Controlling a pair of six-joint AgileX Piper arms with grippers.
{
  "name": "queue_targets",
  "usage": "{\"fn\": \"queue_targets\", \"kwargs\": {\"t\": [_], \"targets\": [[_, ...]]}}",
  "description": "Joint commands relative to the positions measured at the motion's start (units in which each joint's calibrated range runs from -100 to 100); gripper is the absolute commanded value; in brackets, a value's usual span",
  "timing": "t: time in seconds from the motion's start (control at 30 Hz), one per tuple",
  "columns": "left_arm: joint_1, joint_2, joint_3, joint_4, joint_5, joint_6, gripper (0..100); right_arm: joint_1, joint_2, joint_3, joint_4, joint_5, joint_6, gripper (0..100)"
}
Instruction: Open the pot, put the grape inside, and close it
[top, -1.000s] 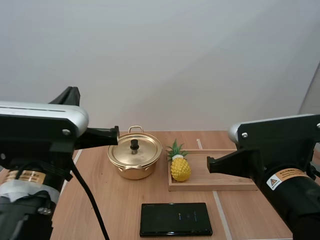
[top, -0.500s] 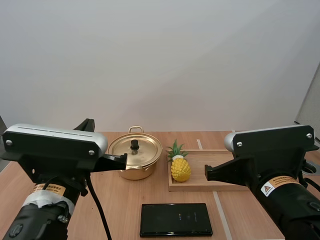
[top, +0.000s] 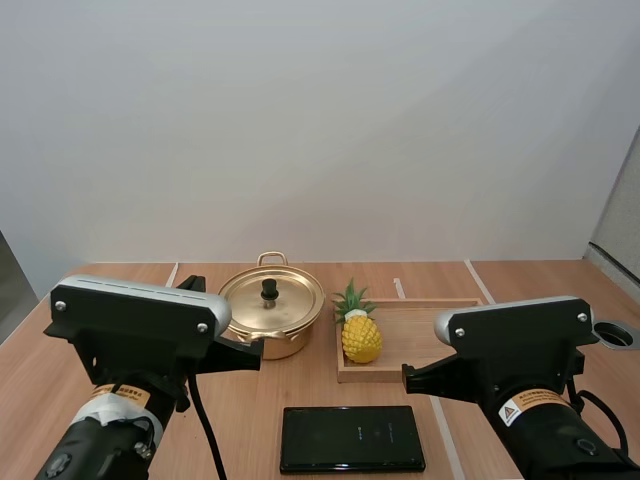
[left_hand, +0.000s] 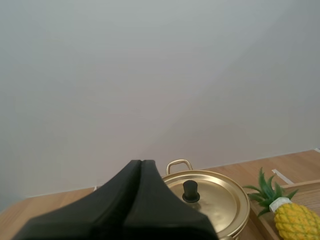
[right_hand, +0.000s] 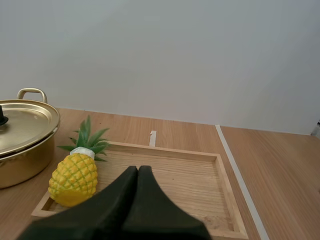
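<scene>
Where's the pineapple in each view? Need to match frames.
High view: pineapple at the left end of the wooden tray, just right of the gold pot.
Left wrist view: pineapple close beside the pot.
Right wrist view: pineapple in the tray, at the end nearest the pot.
Shared landmark: the pot's lid with its black knob.

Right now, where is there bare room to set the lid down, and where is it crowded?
Bare: the wooden tray right of the pineapple, and the table beyond the tray's right rim. Crowded: the narrow gap between pot and pineapple.
</scene>
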Motion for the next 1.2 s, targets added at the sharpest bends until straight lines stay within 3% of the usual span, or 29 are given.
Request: {"fn": "queue_targets", "kwargs": {"t": [0.0,0.4,0.67,1.17], "targets": [[0.08,-0.3,2.8,-0.5,-4.4,0.2,0,0.0,-0.4,2.1,-0.4,-4.0,0.1,0],[0.08,-0.3,4.6,-0.8,-1.2,-0.2,0,0.0,-0.4,2.9,0.5,0.7,0.1,0],[0.08,-0.3,4.6,0.0,15.4,-0.2,0,0.0,-0.4,2.9,0.5,5.0,0.2,0],[0.08,-0.3,4.6,-0.3,13.3,0.0,0,0.3,-0.4,2.9,0.5,5.0,0.2,0]]}}
